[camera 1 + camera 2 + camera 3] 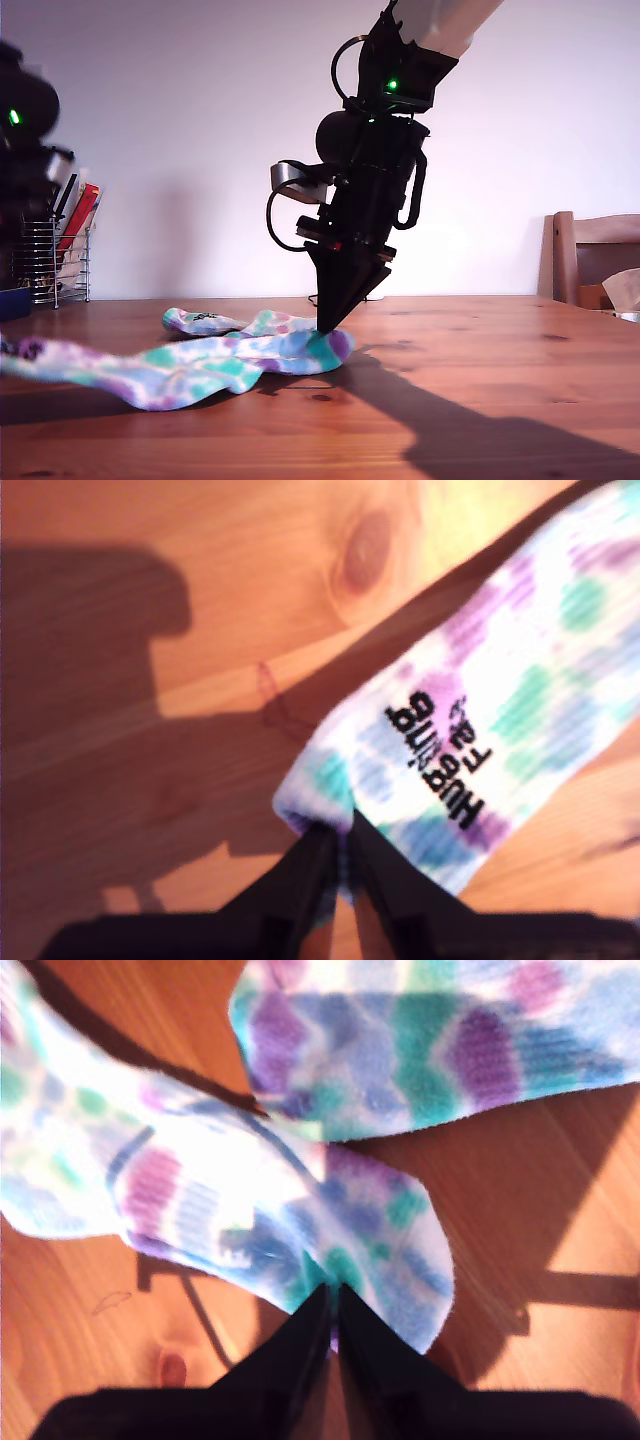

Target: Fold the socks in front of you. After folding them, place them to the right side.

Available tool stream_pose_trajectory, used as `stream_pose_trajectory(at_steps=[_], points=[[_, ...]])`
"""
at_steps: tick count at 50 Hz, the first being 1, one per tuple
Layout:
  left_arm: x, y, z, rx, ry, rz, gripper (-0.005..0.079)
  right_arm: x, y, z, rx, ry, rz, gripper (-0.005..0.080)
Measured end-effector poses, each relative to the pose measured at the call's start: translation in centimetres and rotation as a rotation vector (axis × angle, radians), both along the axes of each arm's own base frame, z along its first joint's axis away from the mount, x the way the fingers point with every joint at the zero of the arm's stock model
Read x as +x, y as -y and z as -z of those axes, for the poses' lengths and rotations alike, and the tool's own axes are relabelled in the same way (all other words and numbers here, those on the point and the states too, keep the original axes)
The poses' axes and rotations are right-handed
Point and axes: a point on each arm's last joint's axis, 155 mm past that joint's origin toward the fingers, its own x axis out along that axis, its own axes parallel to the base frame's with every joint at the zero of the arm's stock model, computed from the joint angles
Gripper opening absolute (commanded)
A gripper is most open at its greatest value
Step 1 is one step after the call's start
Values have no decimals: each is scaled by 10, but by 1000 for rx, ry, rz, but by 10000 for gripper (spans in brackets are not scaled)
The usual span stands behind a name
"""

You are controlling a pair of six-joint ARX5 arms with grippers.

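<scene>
Both end effectors, my first [343, 865] and my second [332, 1310], are clamped on edges of the tie-dye socks [200, 362] lying on the wooden surface [480, 380].

Place: a home room
Signs: wooden table [480, 400], wooden chair [590, 255], wire rack of odds and ends, plain white wall [200, 120]

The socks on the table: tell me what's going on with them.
My first gripper is pinched shut on the lettered cuff end of one of the socks. My second gripper is pinched shut on a sock end beside where the two overlap. The socks lie stretched across the wooden table, not yet folded.
</scene>
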Motion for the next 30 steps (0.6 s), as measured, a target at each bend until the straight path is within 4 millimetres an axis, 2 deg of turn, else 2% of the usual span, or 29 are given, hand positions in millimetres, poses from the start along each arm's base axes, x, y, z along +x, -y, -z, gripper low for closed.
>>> stream_pose_trajectory(at_steps=[13, 23, 30], points=[[-1, 7, -29, -47, 59, 5, -20, -2, -9, 22, -8, -10, -30, -13], [-4, 11, -38, -72, 49, 7, -20, -10, -24, 21, 14, -9, -68, -13], [5, 18, -52, -106, 85, 13, -20, -18, -34, 20, 25, -12, -93, -13]])
